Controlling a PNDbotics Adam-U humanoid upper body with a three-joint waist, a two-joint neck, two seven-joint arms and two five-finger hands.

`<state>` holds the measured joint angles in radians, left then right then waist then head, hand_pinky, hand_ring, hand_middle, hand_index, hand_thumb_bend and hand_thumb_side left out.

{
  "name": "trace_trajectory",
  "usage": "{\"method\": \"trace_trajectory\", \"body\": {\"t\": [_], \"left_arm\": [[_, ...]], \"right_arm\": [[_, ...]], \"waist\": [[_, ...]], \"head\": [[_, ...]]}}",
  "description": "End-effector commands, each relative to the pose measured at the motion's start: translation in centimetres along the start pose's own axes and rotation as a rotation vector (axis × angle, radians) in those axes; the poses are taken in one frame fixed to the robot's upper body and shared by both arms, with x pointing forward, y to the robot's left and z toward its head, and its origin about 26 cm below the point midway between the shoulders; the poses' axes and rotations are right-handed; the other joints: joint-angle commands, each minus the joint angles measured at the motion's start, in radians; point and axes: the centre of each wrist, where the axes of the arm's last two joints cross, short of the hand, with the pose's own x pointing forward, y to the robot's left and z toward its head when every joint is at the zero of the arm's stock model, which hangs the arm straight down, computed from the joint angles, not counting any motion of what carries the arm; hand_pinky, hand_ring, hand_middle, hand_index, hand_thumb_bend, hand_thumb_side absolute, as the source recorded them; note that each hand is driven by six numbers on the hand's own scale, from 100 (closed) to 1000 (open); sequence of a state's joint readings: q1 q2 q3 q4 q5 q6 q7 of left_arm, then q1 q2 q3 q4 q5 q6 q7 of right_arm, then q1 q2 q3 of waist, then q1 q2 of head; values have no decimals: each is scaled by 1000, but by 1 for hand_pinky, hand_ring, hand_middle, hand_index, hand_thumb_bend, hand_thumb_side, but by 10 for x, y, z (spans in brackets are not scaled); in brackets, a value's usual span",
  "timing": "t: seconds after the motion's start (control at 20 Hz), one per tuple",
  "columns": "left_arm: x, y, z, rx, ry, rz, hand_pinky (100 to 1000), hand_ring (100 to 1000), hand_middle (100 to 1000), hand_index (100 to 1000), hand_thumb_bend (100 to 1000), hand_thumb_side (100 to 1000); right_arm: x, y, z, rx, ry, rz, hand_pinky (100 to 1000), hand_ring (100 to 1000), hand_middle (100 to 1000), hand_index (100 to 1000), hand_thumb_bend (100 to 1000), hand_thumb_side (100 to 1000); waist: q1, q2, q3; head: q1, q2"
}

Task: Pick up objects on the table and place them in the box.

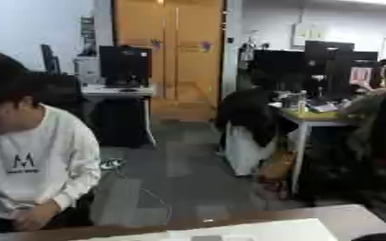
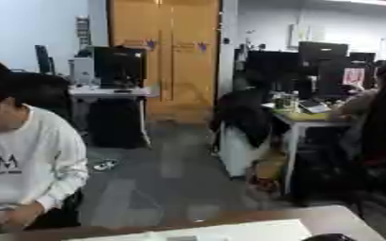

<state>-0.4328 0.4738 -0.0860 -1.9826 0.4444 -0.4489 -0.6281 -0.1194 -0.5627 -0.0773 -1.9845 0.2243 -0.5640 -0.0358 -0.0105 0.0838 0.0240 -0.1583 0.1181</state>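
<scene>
An office stretches away, orange wooden doors (image 1: 176, 52) at the far wall. Only the brown wooden table's (image 1: 344, 212) far edge shows at the bottom, bearing a flat white sheet (image 1: 262, 231). Neither hand, box nor objects appear, so finger state is unknowable. I'd tilt the head down first.

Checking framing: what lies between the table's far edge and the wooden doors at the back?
Open grey floor runs from the table to the doors, clearest in the left eye view.
</scene>
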Motion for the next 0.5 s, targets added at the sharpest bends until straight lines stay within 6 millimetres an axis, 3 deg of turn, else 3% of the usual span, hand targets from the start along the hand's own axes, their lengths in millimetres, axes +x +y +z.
{"method": "trace_trajectory", "body": {"t": [0.05,0.5], "left_arm": [[8,7,-3,-28,-16,-31,417,475,772,811,705,904],[8,7,-3,-28,-16,-31,419,476,773,812,706,903]], "right_arm": [[2,-8,-4,6,-18,27,145,444,714,664,100,707],[2,-8,-4,7,-17,27,145,444,714,664,100,710]], "waist": [[1,-12,1],[1,-12,1]], "head": [[6,-2],[7,0]]}}
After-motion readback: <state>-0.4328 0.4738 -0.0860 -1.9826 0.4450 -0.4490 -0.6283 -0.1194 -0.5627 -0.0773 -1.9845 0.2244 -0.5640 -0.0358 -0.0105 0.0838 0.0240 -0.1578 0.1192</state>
